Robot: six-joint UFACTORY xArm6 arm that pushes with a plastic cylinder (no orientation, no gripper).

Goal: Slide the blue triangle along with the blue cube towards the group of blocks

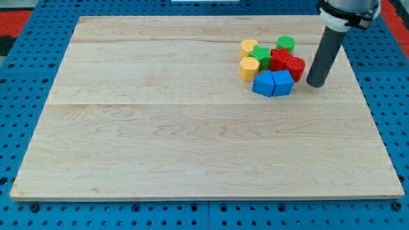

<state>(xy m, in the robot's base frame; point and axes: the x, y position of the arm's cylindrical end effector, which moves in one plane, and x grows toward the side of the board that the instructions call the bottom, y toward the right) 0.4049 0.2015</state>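
Two blue blocks sit side by side right of the board's centre, toward the view's top: the left one (262, 84) looks like the blue triangle, the right one (282, 83) like the blue cube. They touch the group above them: a yellow block (248, 68), another yellow block (248, 47), a green star-like block (262, 54), a green cylinder (285, 44), a red block (278, 59) and a red cylinder (296, 66). My tip (315, 84) rests on the board just right of the blue cube and the red cylinder, a small gap apart.
The wooden board (192, 128) lies on a blue pegboard surface (19, 64). The board's right edge is a short way right of my tip.
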